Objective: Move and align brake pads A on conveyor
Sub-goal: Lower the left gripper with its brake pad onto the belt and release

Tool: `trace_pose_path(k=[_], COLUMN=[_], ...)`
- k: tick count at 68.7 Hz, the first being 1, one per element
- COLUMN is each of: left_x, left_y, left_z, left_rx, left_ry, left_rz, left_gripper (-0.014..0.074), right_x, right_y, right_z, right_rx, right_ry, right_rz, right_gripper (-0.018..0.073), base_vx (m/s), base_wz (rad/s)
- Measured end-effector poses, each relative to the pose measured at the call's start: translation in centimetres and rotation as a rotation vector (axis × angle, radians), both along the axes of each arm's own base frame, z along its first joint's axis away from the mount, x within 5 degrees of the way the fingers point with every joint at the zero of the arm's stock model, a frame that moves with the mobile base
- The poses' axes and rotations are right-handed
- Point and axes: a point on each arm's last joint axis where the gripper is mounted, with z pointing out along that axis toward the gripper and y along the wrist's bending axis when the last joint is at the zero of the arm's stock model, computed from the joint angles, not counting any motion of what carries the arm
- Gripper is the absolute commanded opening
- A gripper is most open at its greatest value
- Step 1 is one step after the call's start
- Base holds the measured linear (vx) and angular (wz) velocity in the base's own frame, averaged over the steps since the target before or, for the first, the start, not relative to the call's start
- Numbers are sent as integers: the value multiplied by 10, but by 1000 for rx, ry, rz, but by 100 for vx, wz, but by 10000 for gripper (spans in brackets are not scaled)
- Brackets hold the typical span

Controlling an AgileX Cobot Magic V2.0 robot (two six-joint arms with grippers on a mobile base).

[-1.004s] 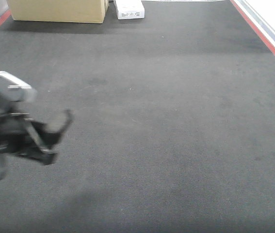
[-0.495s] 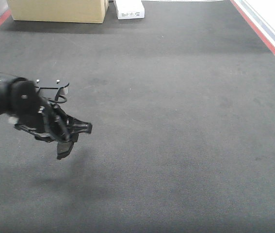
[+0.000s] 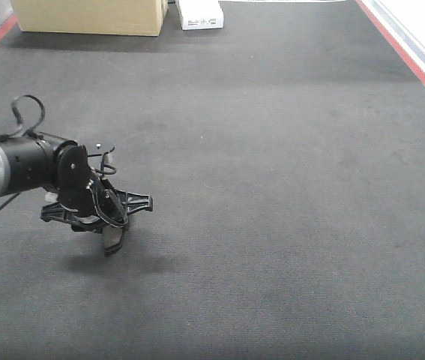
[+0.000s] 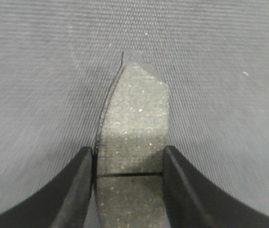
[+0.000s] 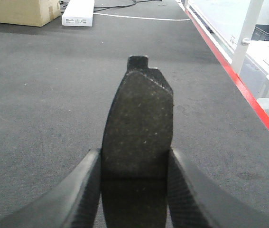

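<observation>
My left gripper hangs low over the left part of the conveyor, shut on a dark grey brake pad. The left wrist view shows that brake pad squeezed between both fingers of the left gripper, its groove level with the fingertips and its far end close over the belt. In the right wrist view my right gripper is shut on a second brake pad, held above the belt. The right gripper is outside the front view.
A cardboard box and a white box stand at the belt's far end. A red edge runs along the right side. Beyond it, in the right wrist view, a white post stands.
My left arm has swung in from the left edge toward the right and lower over the belt, carrying its brake pad.
</observation>
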Motion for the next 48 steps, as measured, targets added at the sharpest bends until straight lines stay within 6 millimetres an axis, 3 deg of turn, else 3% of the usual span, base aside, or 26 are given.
trace_pose_path(k=[27, 37, 48], left_x=[4, 4, 0], left_y=[2, 3, 4], left_z=[-4, 0, 24], left_rx=[37, 48, 28], left_ry=[-31, -46, -120], left_rz=[-32, -42, -44], left_gripper=[449, 472, 470], right_x=[0, 0, 0], right_y=[0, 0, 0], right_z=[0, 0, 0], right_rx=[0, 0, 0], right_ry=[0, 0, 0], right_rz=[0, 0, 0], right_gripper=[4, 4, 4], base_vx=[0, 0, 0], base_wz=[0, 0, 0])
